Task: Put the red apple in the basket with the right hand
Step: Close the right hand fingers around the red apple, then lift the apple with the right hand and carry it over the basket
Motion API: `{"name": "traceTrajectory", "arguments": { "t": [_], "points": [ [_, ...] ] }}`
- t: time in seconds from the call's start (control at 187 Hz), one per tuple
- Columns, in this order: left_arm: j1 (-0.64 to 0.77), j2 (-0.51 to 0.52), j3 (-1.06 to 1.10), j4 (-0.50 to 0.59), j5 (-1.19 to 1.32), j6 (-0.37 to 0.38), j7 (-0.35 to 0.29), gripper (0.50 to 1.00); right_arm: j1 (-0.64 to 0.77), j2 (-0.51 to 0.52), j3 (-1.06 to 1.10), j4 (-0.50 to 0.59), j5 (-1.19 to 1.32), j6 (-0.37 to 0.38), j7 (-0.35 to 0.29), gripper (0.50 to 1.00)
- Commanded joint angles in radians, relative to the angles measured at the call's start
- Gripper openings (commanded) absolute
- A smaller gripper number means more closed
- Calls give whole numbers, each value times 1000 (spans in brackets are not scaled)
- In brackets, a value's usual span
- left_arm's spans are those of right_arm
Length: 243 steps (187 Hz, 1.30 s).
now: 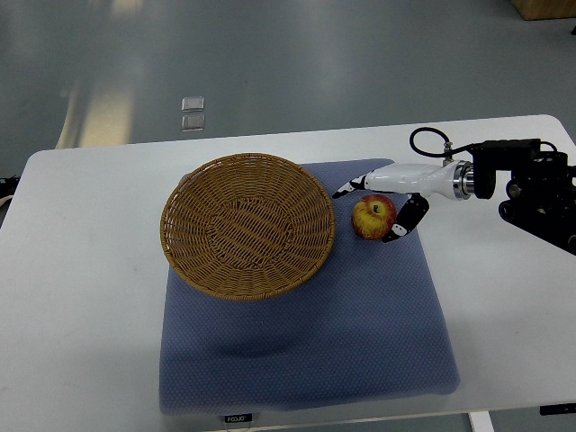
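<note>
A red and yellow apple (pixel 373 217) lies on the blue mat (pixel 306 342), just right of a round wicker basket (pixel 247 225). The basket holds nothing. My right hand (pixel 378 202) reaches in from the right edge and sits over the apple's far and right side. Its fingers (pixel 349 187) are spread around the apple and the thumb (pixel 407 220) is at the apple's right. The hand is not closed on the apple. The apple still rests on the mat.
The mat lies on a white table (pixel 81 270). The basket overlaps the mat's upper left part. The robot's dark right forearm (pixel 531 189) stands over the table's right side. Grey floor lies beyond the far edge.
</note>
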Motion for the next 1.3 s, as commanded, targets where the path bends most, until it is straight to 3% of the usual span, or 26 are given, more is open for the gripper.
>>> {"name": "traceTrajectory", "arguments": {
  "t": [0.0,0.235,0.641,1.293],
  "points": [
    [0,0,0,0,0,0,0,1000,-4,4,-4,-7,0,-5,0,917],
    [0,0,0,0,0,0,0,1000,-10,13,-4,-42,-11,-17,0,909],
    [0,0,0,0,0,0,0,1000,-13,13,-9,-47,-14,-17,8,750],
    [0,0,0,0,0,0,0,1000,53,-7,8,-68,-6,-17,6,744]
  ]
}}
